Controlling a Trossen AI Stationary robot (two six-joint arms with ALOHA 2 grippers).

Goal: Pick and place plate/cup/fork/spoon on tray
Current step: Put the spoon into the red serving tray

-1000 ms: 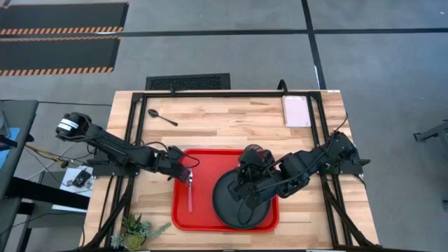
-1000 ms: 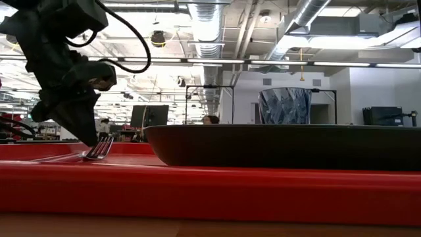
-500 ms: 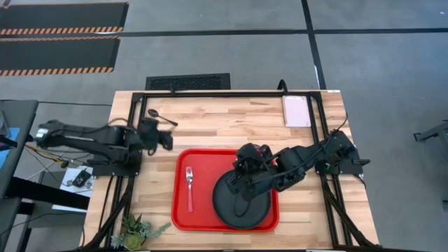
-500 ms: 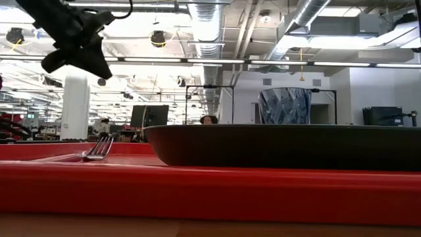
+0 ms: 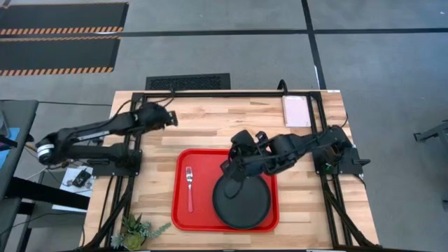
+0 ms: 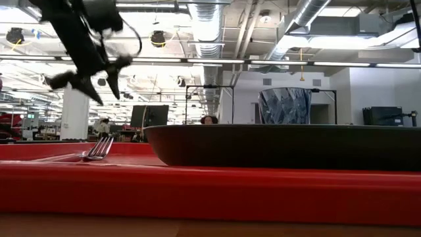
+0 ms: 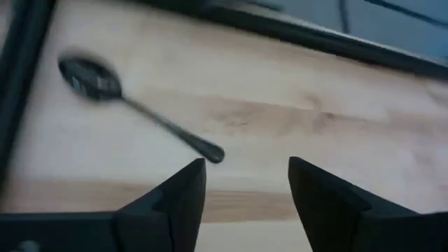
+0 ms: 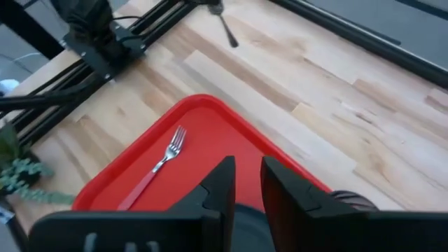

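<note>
While the left hand [image 5: 170,119] is hovering over the table [image 5: 210,129] in the upper left of the high view, its fingers are standing apart with nothing between them. The spoon [image 7: 133,105] is lying flat on the bare wood just ahead of that hand in the left wrist view, its oval bowl pointing away from the fingers.

Toward the centre of the high view, the right hand [image 5: 231,166] is hanging over the tray [image 5: 183,217], just at the upper left edge of the plate [image 5: 241,203]; its fingers are sitting close together with only a narrow gap, gripping nothing. The plate is resting in the tray's right half, and the fork [image 5: 189,187] is lying in the left half, tines toward the top of the frame. In the low view the cup [image 6: 284,106] is showing behind the plate's rim, right of centre.
</note>
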